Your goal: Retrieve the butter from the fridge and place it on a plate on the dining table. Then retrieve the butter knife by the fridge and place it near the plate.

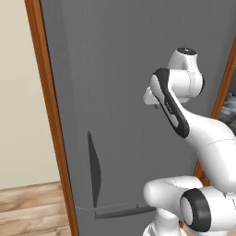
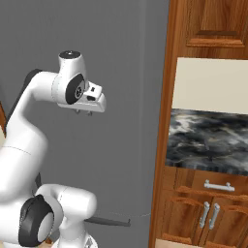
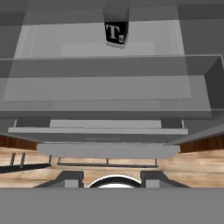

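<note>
The fridge stands right in front of me as a tall dark grey front. A slim curved handle runs upright on it, with a second handle lying flat below. My gripper hangs close to that front at mid height, fingers pointing down. In the hand view I look along the open gripper at light grey inner shelves, and nothing sits between its fingertips. The plate, the dining table and the butter knife are out of view.
The butter with a dark label stands on a far shelf. A wood-brown side panel edges the fridge on the left, beside a beige wall and wooden floor. On the right are wood cabinets and a marbled wall counter.
</note>
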Robot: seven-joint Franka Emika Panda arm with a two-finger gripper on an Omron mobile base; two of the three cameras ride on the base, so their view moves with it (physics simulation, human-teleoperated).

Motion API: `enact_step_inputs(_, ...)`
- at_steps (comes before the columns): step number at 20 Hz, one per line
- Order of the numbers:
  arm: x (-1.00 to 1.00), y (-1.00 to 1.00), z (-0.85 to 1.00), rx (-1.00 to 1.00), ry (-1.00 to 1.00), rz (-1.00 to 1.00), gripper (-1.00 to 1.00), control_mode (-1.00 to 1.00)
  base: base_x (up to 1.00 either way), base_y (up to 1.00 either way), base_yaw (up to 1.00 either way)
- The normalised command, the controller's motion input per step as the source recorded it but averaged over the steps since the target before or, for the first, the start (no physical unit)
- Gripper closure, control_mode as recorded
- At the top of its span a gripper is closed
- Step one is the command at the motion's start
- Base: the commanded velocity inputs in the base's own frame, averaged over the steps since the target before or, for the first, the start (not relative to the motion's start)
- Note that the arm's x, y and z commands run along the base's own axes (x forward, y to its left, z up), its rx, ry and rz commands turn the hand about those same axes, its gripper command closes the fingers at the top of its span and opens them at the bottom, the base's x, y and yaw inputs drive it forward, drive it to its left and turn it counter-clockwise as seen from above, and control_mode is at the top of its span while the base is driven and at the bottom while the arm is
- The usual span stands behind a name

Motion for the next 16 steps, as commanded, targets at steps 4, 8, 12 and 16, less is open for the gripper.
enact_step_inputs(4,0.00,0.00,0.00,0.00,0.00,0.00,-1.00,1.00,0.00,0.00,0.00)
enact_step_inputs(8,0.00,0.00,0.00,0.00,0.00,0.00,-1.00,1.00,0.00,0.00,0.00)
enact_step_inputs(12,0.00,0.00,0.00,0.00,0.00,0.00,-1.00,1.00,-0.01,0.00,0.00)
enact_step_inputs(16,0.00,0.00,0.00,0.00,0.00,0.00,-1.00,1.00,-0.30,0.07,-0.05)
